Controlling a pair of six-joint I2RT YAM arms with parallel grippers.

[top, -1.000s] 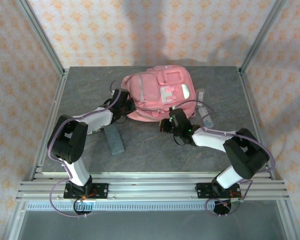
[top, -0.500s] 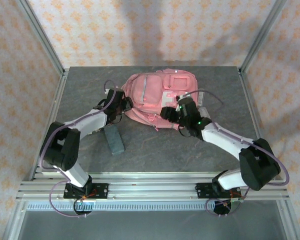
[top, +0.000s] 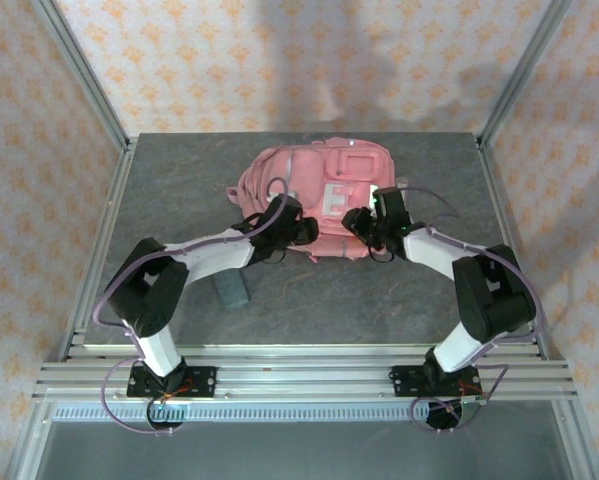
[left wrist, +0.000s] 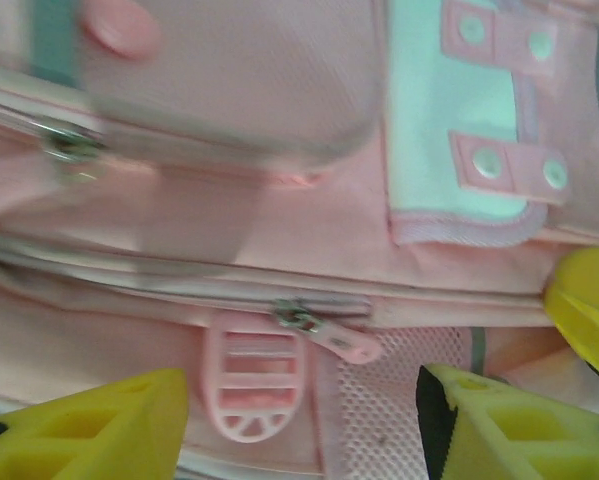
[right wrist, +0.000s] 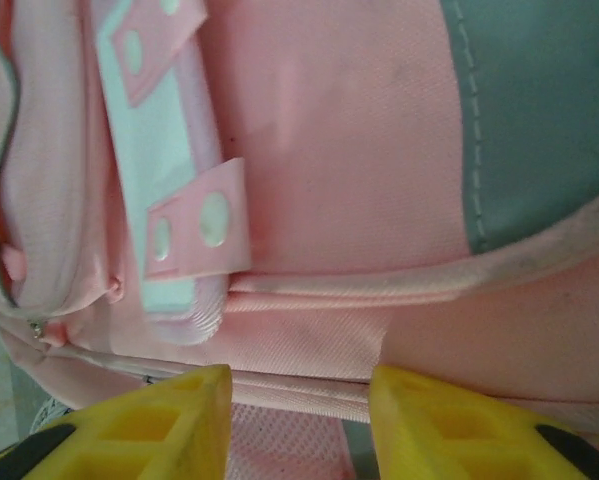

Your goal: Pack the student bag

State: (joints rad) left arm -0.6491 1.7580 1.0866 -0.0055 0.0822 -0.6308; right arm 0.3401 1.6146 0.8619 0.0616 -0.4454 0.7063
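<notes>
While one student bag (top: 314,190) lies flat toward the back middle of the grey bench (top: 179,180), two arms meet at its near edge, one from each side. The left fingers (top: 299,230) move over the bag's lower front near its middle, spread wide with nothing held. From the left wrist, its two yellow tips sit low at either side and the pink fabric shows in the broad gap between them. That view also takes in two zip pulls, one pink-tabbed (left wrist: 331,338) just above the gap and one metal (left wrist: 69,150) farther up on the left, and one pink plastic loop (left wrist: 247,392). The right fingers (top: 359,220) touch the bag's near right edge, moderately parted and gripping nothing. One light-blue and white patch (right wrist: 164,150) carries two pink tabs, each with two round studs, four in all. One grey trim stripe (right wrist: 539,120) runs beside it. One dark grey block (top: 231,290) lies on the bench near the left arm, apart from the bag.
</notes>
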